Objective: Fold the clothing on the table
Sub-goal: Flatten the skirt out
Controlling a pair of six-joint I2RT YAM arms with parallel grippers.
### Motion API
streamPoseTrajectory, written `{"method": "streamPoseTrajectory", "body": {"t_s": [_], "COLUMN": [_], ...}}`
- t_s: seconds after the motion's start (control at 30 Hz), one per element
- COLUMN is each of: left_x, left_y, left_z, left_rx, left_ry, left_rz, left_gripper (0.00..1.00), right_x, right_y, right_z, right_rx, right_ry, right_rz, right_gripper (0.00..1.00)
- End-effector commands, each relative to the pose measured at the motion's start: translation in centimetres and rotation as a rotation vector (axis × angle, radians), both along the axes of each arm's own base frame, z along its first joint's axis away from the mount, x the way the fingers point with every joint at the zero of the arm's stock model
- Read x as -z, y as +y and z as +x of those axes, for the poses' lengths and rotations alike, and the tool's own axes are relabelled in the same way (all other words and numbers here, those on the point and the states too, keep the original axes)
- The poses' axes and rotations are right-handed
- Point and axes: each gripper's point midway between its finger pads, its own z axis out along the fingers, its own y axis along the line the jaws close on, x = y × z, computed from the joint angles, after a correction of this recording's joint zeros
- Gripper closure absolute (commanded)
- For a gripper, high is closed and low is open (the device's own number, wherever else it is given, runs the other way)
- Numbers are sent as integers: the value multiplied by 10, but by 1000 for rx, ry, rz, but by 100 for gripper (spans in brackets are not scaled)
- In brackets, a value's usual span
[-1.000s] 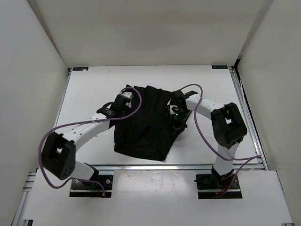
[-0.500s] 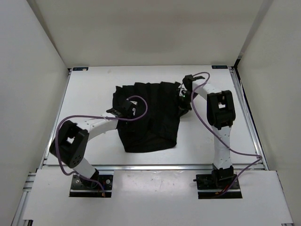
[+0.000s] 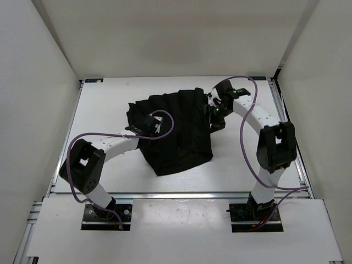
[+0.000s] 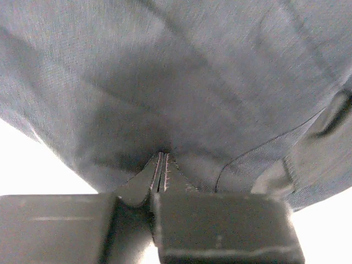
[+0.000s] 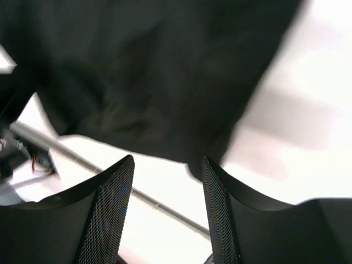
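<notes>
The black pleated clothing point(image 3: 176, 132) lies about mid-table, a little toward the far side. Its pleats fan out along the far edge, and the cloth narrows to a blunt corner pointing at the near rail point(image 3: 181, 193). It rests on the white table point(image 3: 104, 104), with bare surface showing on all 4 sides of it.

At the garment's left edge sits the left gripper point(image 3: 144, 123). In the wrist view it point(image 4: 161, 171) has its 2 fingers pressed together on a small ridge of the fabric. The grey-looking cloth point(image 4: 181, 82) spreads up and away from that pinch, filling nearly the whole view.

On the opposite side, the right gripper point(image 3: 216, 111) hangs at the garment's far-right edge. From its own camera the right gripper point(image 5: 166, 162) has its fingers point(image 5: 110, 209) spread wide, with nothing caught between them. The dark cloth point(image 5: 143, 71) is above and beyond the tips, somewhat blurred, and white tabletop shows to the right of it.

Both arms bend in from their bases at the near edge, each trailing a purple cable point(image 3: 242, 137). Plain white walls point(image 3: 33, 110) box in the table on 3 sides.
</notes>
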Motion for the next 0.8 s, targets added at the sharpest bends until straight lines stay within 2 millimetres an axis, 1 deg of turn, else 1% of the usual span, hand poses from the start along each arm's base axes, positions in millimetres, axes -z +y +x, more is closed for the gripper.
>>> {"method": "streamPoseTrajectory", "body": {"t_s": [0.0,0.03,0.07,0.1,0.13,0.17,0.2,0.23,0.27,0.3,0.33,0.37,0.4,0.43,0.47,0.5,0.53,0.57,0.6,0.73,0.77], "left_x": [-15,-15,-18,-25,-32,-38,-43,-53,-57,-63,-68,-74,-73,-72,-69,-69,-65,-64,-63,-57,-58], "left_y": [-6,-6,-11,-18,-21,-32,-41,-48,-51,-54,-58,-61,-61,-58,-57,-53,-53,-52,-50,-45,-47], "left_z": [-7,-9,-13,-16,-18,-23,-29,-27,-28,-27,-26,-22,-23,-18,-20,-18,-20,-21,-23,-26,-25], "left_rx": [22,35,49,78,93,128,152,168,176,184,190,190,185,167,170,154,150,148,136,95,80], "left_ry": [-19,-14,-14,-23,-32,-33,-21,-31,-34,-50,-65,-77,-69,-80,-69,-73,-78,-73,-76,-92,-98], "left_rz": [-89,-90,-101,-118,-140,-181,-226,-251,-251,-247,-247,-256,-249,-223,-200,-160,-124,-103,-80,-11,-9], "left_gripper": [90,85,77,71,64,52,49,46,41,39,38,37,37,37,38,39,39,39,38,39,39], "right_x": [-24,-19,-19,-17,-15,-11,-6,-7,-4,-5,-4,-9,-7,-9,-10,-7,-9,-6,-9,-10,-6], "right_y": [37,36,42,47,51,51,53,53,52,56,53,55,53,56,54,51,54,51,51,46,46], "right_z": [-33,-37,-43,-49,-53,-52,-53,-53,-51,-51,-50,-46,-45,-46,-43,-44,-44,-45,-43,-46,-47], "right_rx": [-85,-72,-90,-106,-107,-101,-113,-111,-118,-127,-128,-135,-130,-142,-130,-126,-132,-126,-125,-118,-120], "right_ry": [-49,-37,-43,-26,-9,1,19,30,30,27,25,5,2,1,2,12,5,12,0,3,12], "right_rz": [94,82,79,89,95,92,96,97,84,83,65,65,54,58,61,53,60,52,59,59,60], "right_gripper": [42,42,42,42,42,43,43,44,44,44,44,44,44,44,44,44,44,44,45,44,44]}}
